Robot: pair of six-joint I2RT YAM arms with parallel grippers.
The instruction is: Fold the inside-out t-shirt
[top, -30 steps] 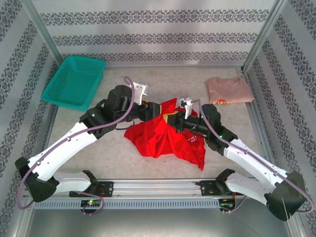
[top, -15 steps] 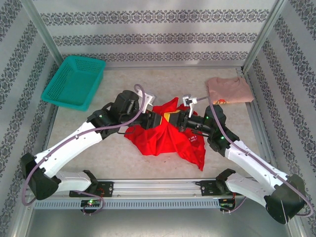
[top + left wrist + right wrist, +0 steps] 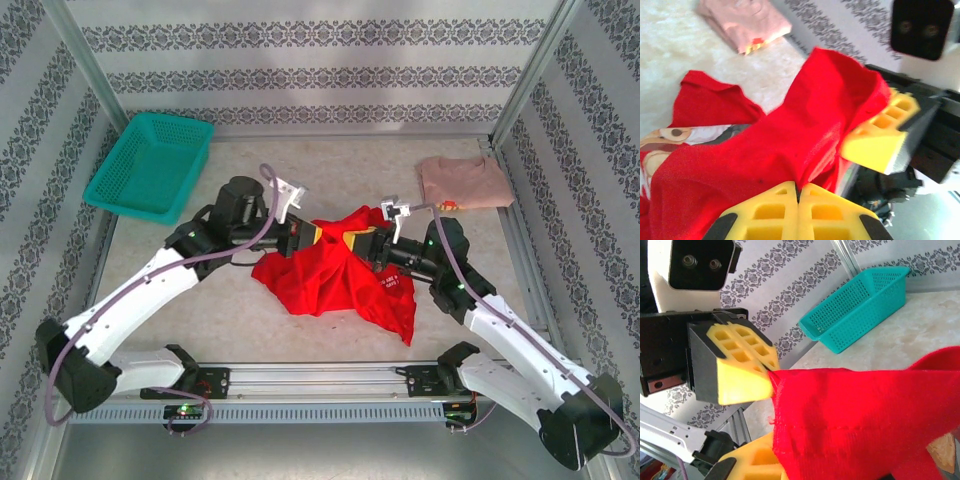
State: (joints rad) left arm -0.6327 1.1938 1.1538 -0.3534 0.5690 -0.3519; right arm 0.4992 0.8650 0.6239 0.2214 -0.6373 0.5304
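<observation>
1. Pincer of the left arm (image 3: 303, 238) is clamped shut on a raised fold of the inside-out t-shirt (image 3: 335, 285). In the left wrist view its yellow tips meet with red cloth pinched between them.
2. Left arm reaches from its near-left base diagonally across the counter (image 3: 230, 325), elbow bent, wrist pointing toward the middle.
3. Folding has barely begun, as I judge it. The red shirt lies crumpled mid-counter, its far edge lifted into a ridge between the two pincers and the rest slumped toward the near edge. No neat fold shows and the white label faces up, so spreading it flat and every fold remain.
4. Right pincer (image 3: 367, 243) faces the left one, just beside it. It is closed on the same lifted edge, and red cloth drapes over its fingers in the right wrist view.
5. Right arm mirrors the left, angled in from the near-right base.
6. Far right, the pale pink shirt (image 3: 462, 182) lies folded, well apart.
</observation>
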